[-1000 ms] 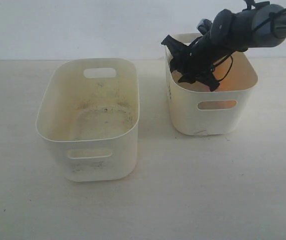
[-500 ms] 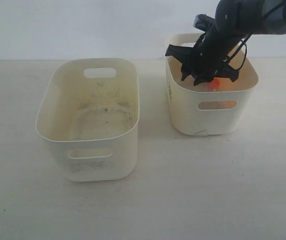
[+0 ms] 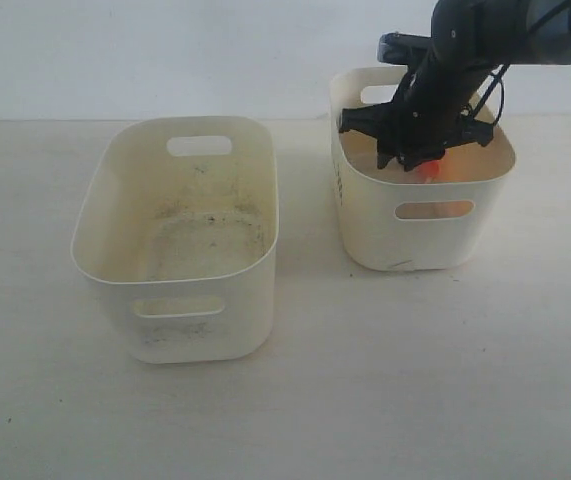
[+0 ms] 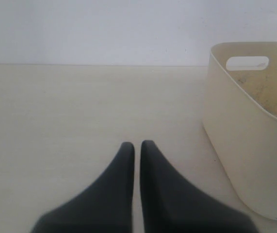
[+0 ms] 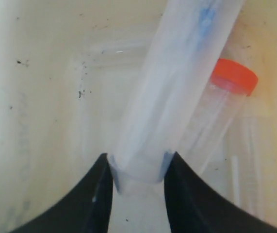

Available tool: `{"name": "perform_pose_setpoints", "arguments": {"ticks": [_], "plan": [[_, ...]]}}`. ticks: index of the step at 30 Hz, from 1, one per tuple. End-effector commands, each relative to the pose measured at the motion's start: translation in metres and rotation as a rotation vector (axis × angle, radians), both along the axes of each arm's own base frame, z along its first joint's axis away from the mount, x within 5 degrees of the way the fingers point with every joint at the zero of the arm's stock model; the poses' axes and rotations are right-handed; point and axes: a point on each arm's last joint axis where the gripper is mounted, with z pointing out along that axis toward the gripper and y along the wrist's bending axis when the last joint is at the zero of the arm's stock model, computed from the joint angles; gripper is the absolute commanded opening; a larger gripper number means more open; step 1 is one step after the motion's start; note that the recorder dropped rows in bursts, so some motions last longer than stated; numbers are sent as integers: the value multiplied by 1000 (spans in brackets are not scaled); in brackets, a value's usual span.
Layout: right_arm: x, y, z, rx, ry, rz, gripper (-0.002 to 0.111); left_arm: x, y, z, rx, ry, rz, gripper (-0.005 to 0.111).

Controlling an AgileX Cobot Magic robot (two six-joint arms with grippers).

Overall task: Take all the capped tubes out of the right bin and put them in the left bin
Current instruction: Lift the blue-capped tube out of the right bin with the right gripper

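My right gripper (image 3: 412, 152) reaches down inside the right bin (image 3: 375, 232), the yellowish-stained cream one. In the right wrist view this gripper (image 5: 138, 161) is shut on the near end of a clear tube (image 5: 177, 82) that slants away from the jaws. An orange-capped tube (image 5: 212, 121) lies beside it on the bin floor, and its orange cap (image 3: 428, 170) shows just under the gripper. Another clear tube shows at the right. The left bin (image 3: 115, 205) has a grimy floor and holds no tube. My left gripper (image 4: 137, 144) is shut and holds nothing, low over the table beside the left bin (image 4: 240, 141).
Both bins stand on a pale table (image 3: 365, 380) with a white wall behind. The right arm (image 3: 485, 30) comes in from the upper right over the right bin's rim. The left arm is out of the exterior view.
The right gripper swung from the right bin's left rim toward its middle and turned downward into the bin. An orange cap came into view beneath it.
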Motion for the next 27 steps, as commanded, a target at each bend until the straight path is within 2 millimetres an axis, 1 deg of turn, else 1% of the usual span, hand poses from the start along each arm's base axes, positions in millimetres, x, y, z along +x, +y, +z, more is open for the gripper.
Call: {"name": "perform_pose_setpoints", "arguments": {"ticks": [1,9,14,22,27], "plan": [[-2,-2,25,-16,-66,44,0,0,0,-1,-11,-1,-4,4],[-11,-5,35,-52,-27,81,0,0,0,-1,-11,-1,-4,4],[-19,-9,46,-78,6,107,0,0,0,-1,-11,-1,-4,4],[-32,-13,83,-63,-47,118,0,0,0,-1,-11,-1,-4,4],[-42,-16,100,-71,-55,135,0,0,0,-1,-11,-1,-4,4]]}}
